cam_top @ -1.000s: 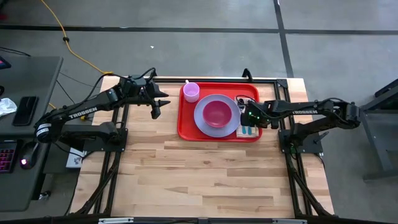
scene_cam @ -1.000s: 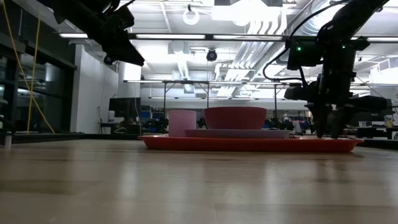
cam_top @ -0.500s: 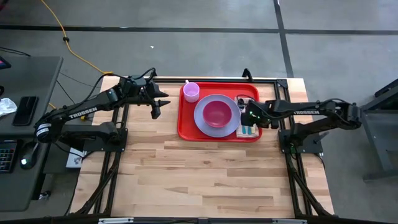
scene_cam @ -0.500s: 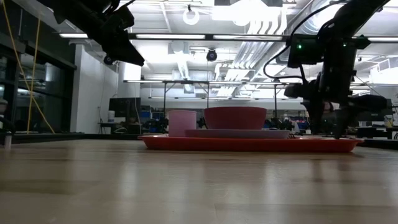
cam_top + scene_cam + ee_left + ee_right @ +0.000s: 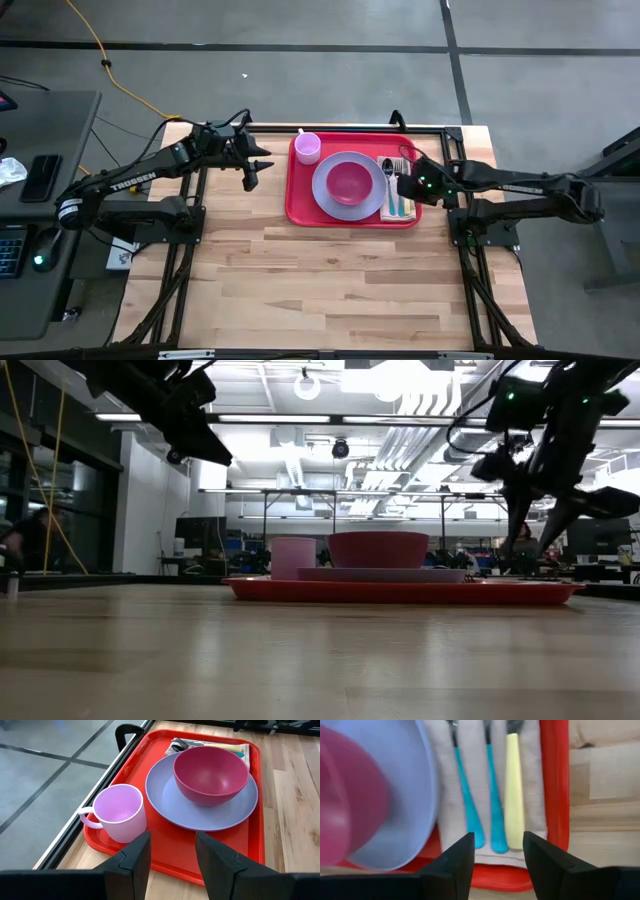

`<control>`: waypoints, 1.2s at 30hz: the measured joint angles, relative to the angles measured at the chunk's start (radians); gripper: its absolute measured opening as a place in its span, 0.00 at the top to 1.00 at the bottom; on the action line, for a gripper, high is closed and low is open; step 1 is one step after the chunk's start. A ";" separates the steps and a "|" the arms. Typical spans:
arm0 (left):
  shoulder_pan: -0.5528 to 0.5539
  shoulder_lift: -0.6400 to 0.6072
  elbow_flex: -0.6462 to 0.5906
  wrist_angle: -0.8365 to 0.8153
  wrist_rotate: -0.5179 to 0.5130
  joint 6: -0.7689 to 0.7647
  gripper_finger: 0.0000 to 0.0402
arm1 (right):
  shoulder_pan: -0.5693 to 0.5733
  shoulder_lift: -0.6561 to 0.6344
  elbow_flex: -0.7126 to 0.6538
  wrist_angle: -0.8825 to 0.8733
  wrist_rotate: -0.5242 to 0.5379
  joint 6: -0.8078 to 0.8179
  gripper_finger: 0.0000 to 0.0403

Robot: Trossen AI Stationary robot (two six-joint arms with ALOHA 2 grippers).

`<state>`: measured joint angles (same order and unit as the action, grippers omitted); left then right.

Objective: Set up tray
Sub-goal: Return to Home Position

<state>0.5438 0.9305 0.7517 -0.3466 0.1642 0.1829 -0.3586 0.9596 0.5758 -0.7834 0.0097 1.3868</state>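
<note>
Over the table [image 5: 330,285], right gripper [image 5: 530,545] now higher above the tray [image 5: 302,205].

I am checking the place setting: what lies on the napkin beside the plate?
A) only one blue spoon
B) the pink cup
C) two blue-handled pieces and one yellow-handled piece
C: two blue handles and one yellow handle lie side by side on the napkin.

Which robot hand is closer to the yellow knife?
The right. The right gripper hovers open just above the yellow knife at the tray's right edge; the left gripper waits beyond the tray's left side.
</note>
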 joint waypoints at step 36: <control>0.000 -0.324 0.001 -0.064 -0.024 -0.241 0.54 | 0.001 -0.471 0.000 0.375 0.123 -0.647 1.00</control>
<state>0.5438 0.6063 0.7528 -0.4109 0.1403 -0.0583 -0.3576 0.4884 0.5762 -0.4080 0.1331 0.7396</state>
